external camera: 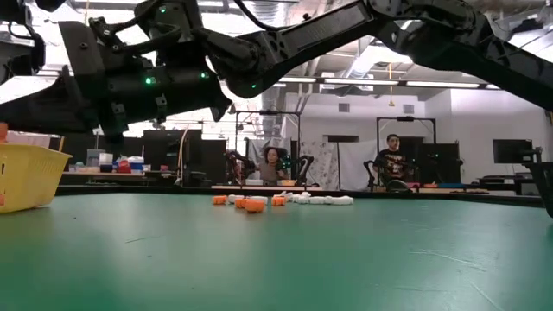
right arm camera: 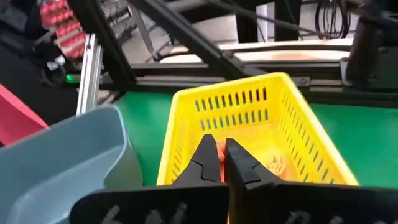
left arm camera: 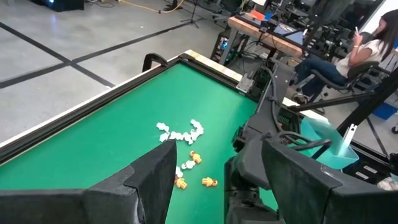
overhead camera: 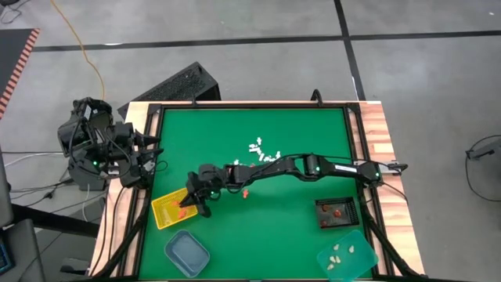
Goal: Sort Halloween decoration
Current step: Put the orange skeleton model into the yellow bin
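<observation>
My right arm reaches across the green table from its right side, and my right gripper [overhead camera: 189, 206] hangs over the yellow tray [overhead camera: 166, 210] near the table's left edge. In the right wrist view my right gripper [right arm camera: 220, 152] is shut on an orange trinket above the yellow tray [right arm camera: 249, 106]. More orange bits [right arm camera: 277, 163] lie in that tray. White trinkets [overhead camera: 262, 150] and several orange ones [overhead camera: 245, 192] lie mid-table; the low view shows the same orange trinkets [external camera: 246, 204] and white trinkets [external camera: 320, 199]. My left gripper [left arm camera: 217, 152] waits open, off the table's left edge. My right gripper pinches a small orange trinket [right arm camera: 219, 148] between its two fingertips, coming from above and slanting down into the yellow tray. The trinket is lifted clear of the tray floor. Only a sliver of orange shows between the fingers, so which part they hold cannot be told.
A blue-grey tray [overhead camera: 186, 252] sits at the near edge beside the yellow one. A black tray [overhead camera: 337, 211] with red pieces and a teal tray [overhead camera: 348, 257] with cream pieces stand near the right edge. Bare green mat lies between them. People sit in the room beyond.
</observation>
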